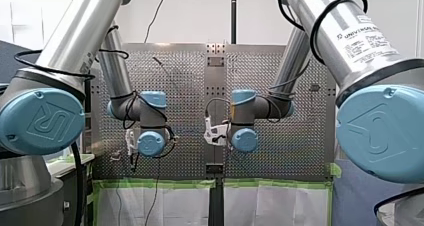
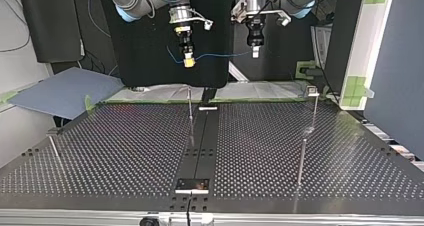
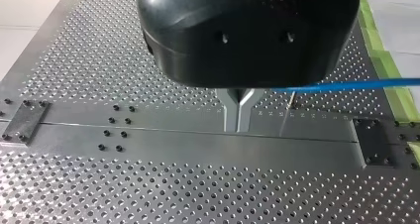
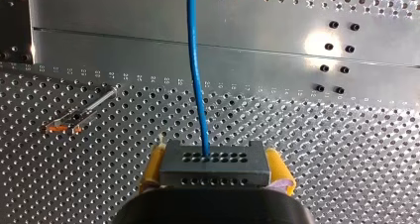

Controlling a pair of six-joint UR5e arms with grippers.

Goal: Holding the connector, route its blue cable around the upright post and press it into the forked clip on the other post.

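Perforated table point(image 3: 74, 184) — brushed, shiny metal; connector point(image 4: 214, 167) matt plastic; blue cable point(image 4: 194, 75) smooth, glossy.

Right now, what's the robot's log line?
right gripper: shut on connector | left gripper: shut on blue cable | blue cable: midair, not yet routed

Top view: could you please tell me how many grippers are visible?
2: my right gripper at the view's left, holding the connector; my left gripper at the view's right, pinching the blue cable.

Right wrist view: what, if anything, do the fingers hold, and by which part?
The connector, gripped by its two side faces between the yellow-padded fingers; the blue cable leaves its holed face.
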